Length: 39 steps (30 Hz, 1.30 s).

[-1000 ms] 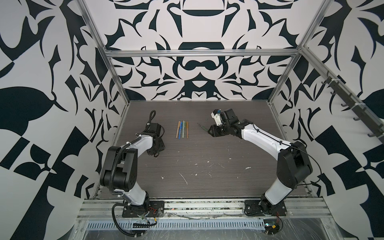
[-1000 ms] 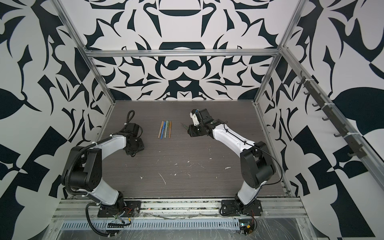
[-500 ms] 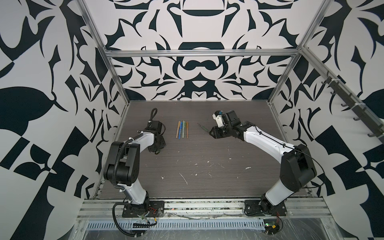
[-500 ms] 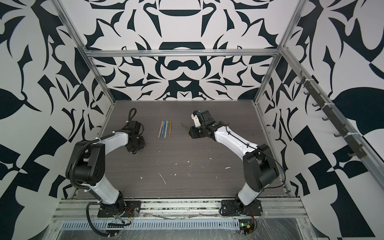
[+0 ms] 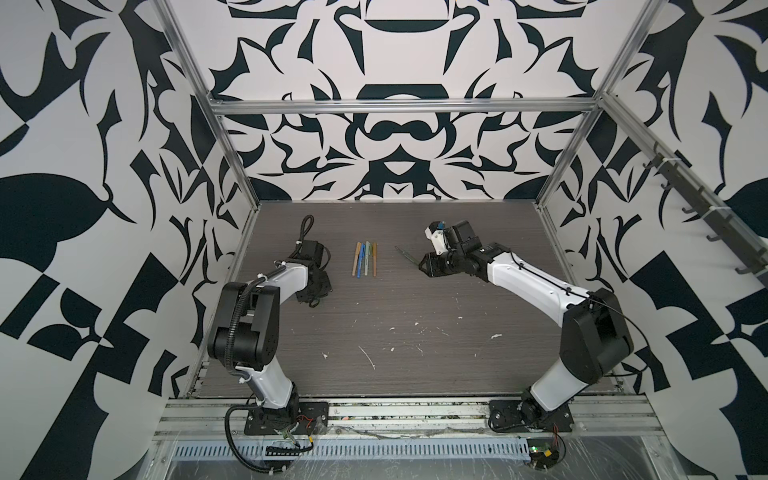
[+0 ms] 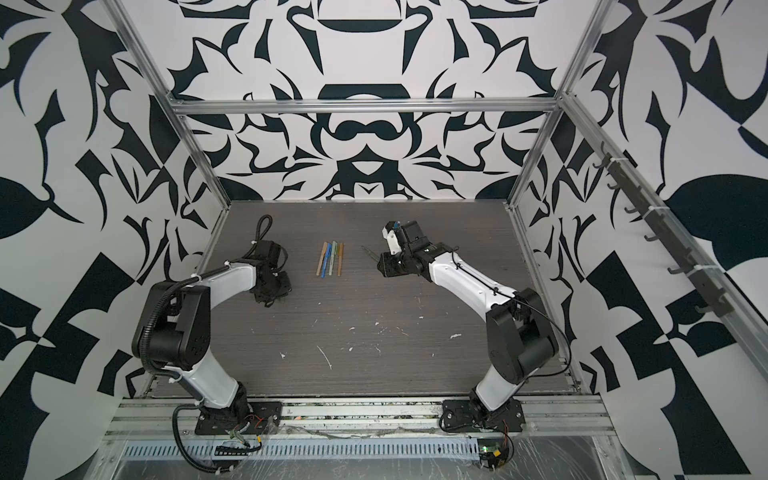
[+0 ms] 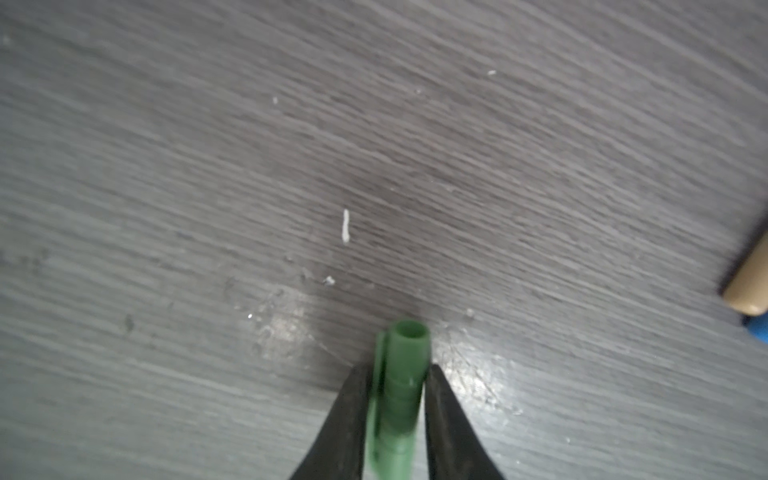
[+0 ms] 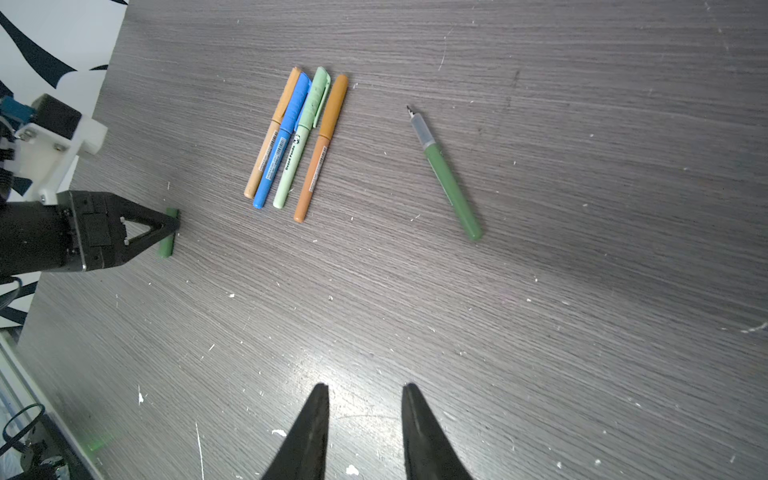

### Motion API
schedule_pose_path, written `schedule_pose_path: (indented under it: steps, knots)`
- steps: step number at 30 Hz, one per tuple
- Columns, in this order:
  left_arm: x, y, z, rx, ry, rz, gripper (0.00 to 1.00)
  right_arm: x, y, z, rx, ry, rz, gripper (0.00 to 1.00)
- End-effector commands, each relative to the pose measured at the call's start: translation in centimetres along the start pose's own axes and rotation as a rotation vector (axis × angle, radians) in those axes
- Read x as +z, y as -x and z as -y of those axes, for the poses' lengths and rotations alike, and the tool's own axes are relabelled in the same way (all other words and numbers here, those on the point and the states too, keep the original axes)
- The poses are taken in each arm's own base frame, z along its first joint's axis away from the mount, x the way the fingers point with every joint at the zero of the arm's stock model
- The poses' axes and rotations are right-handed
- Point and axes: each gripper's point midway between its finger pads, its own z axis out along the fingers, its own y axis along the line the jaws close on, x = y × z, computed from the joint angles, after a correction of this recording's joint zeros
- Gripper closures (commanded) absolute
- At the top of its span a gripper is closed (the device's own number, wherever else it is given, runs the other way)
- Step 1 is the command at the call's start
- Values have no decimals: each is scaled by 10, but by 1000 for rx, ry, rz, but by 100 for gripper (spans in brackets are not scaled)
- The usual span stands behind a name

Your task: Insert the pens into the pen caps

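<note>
Over the table (image 8: 540, 332), left claw (image 7: 397, 370) clamped on empty dark green cap (image 7: 407, 345), right claw (image 8: 365, 386) apart.

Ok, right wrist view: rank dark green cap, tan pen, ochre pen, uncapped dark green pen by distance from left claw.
1. dark green cap: in the left claw.
2. tan pen: near edge of the row.
3. ochre pen: row's far edge.
4. dark green pen: alone, beyond the row.

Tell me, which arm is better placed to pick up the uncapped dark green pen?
Right. The right tool is open and empty, with the dark green pen lying near it; the left tool is closed on the dark green cap.
</note>
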Motion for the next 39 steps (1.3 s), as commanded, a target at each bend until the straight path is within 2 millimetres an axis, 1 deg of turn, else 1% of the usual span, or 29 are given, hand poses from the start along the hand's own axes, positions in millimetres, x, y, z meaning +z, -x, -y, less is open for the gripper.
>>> schedule_pose_path:
  steps: [1, 7, 12, 16, 19, 22, 24, 28, 30, 34, 37, 39]
  knots:
    - [13, -25, -4, 5, 0, -102, 77, -19, 18, -13, -17, 29, 74, 67]
    - [13, -29, -1, 11, -8, -108, 78, -22, 20, -14, -18, 32, 82, 67]
    - [3, -33, 8, 49, -10, -89, 79, -22, 19, -14, -18, 32, 80, 67]
    - [-7, -40, 20, 87, -29, -83, 78, -26, 21, -15, -21, 33, 94, 67]
    - [-10, -51, 32, 119, -42, -92, 77, -29, 23, -15, -29, 27, 105, 67]
    - [-10, -68, 56, 162, -65, -106, 77, -31, 23, -14, -33, 20, 108, 67]
    - [-10, -79, 74, 204, -72, -115, 77, -32, 22, -13, -34, 14, 106, 67]
    - [-11, -97, 122, 291, -111, -119, 77, -36, 19, -4, -34, -23, 109, 67]
    - [-10, -98, 143, 320, -131, -115, 77, -40, 18, 4, -22, -45, 115, 68]
    - [-8, -94, 182, 362, -184, -116, 77, -45, 14, 18, 4, -65, 112, 67]
    - [-7, -95, 205, 398, -203, -120, 77, -45, 11, 27, 19, -82, 95, 68]
    - [-4, -99, 217, 420, -215, -130, 77, -44, 9, 30, 26, -88, 92, 68]
